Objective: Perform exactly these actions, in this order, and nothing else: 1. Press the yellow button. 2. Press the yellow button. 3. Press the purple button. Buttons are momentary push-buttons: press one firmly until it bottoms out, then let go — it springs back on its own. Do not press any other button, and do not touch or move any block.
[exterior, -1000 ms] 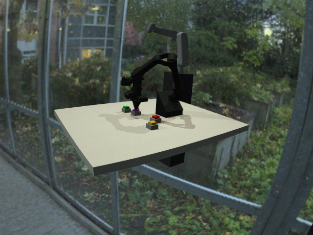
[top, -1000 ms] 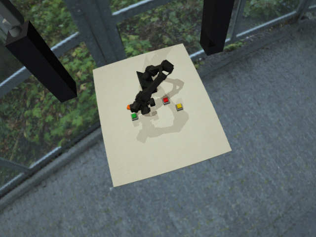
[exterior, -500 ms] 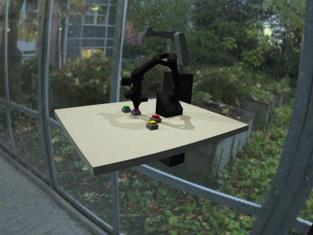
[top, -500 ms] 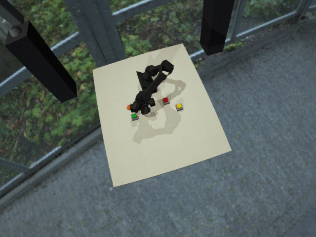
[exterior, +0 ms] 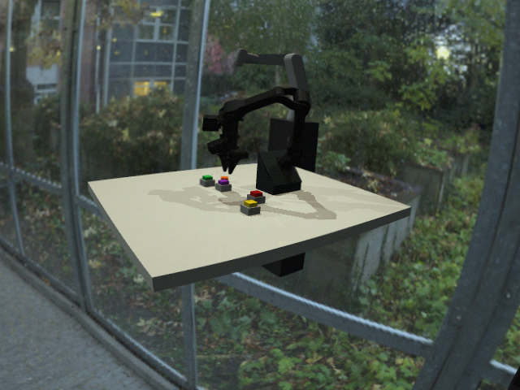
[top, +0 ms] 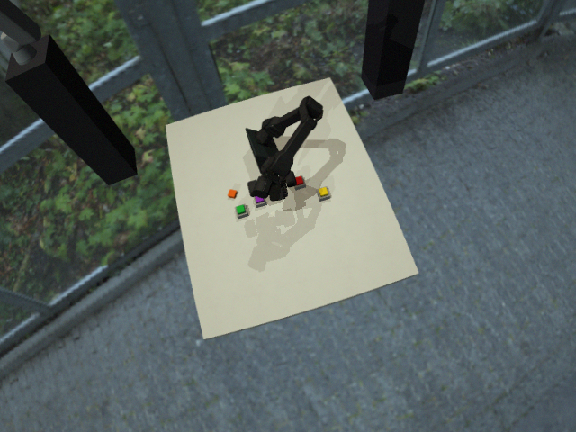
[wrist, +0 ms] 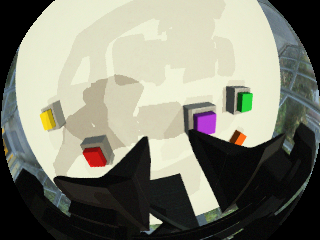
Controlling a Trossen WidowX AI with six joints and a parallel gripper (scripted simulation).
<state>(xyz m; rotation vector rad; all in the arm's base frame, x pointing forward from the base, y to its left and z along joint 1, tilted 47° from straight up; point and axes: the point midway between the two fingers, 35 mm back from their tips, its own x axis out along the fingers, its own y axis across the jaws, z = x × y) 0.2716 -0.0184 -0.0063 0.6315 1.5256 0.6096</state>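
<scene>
- While the claw point(top: 279, 191) point(exterior: 227, 171) point(wrist: 168, 138) hangs above the table point(top: 302, 288) point(exterior: 188, 235) point(wrist: 40, 65), its fingers stand partly apart with nothing between them; the step in hand is probably clearing off after the purple press, though sprung-up buttons keep no count.
- Nearest is the purple button point(top: 259, 199) point(exterior: 223, 182) point(wrist: 205, 123), cap up; lift straight before any sideways travel. If its press is still owed, close the fingers, centre them, push squarely to the bottom, release.
- Beyond it, the green button point(top: 240, 210) point(exterior: 206, 177) point(wrist: 245, 102) and orange block point(top: 231, 193) point(exterior: 224, 178) point(wrist: 238, 138) crowd one side; avoid swinging low there.
- Opposite sit the red button point(top: 299, 180) point(exterior: 256, 193) point(wrist: 94, 157), then the yellow button point(top: 323, 191) point(exterior: 250, 203) point(wrist: 47, 120), well inside the table's edges.
- Height offers the safest room.
</scene>
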